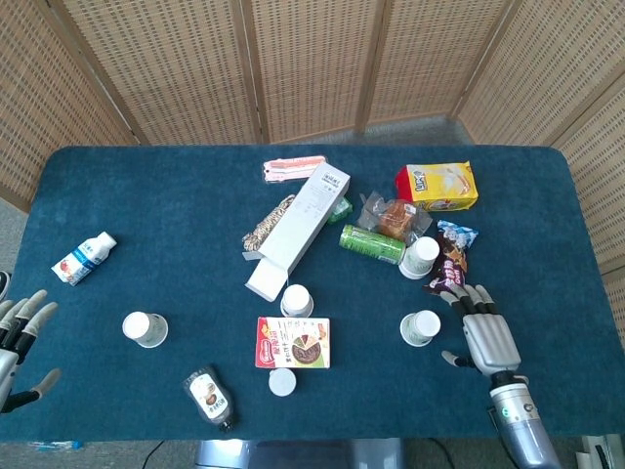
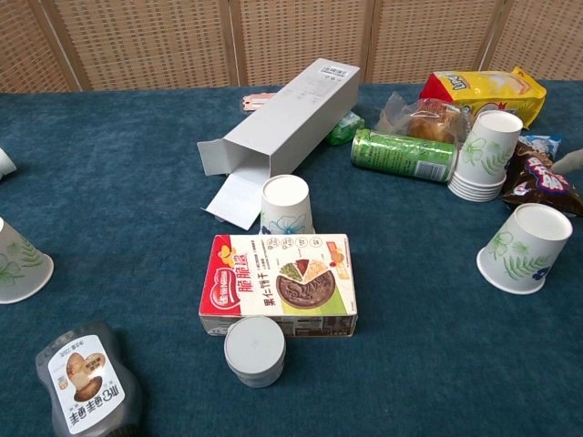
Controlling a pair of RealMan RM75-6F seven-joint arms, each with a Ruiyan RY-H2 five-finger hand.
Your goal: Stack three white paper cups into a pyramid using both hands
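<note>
Just beside the right paper cup (image 1: 420, 328), the right hand (image 1: 485, 337), fingers (image 1: 465, 295) spread.

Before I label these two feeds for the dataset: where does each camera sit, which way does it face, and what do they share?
Head view: high above the near edge, looking steeply down on the whole blue table; the right hand and left hand show, both open.
Chest view: low at the near edge, facing across the table toward the wicker screen; only one tip of the right hand's fingers shows.
Shared: cookie box, long white carton, green can, and paper cups.
</note>
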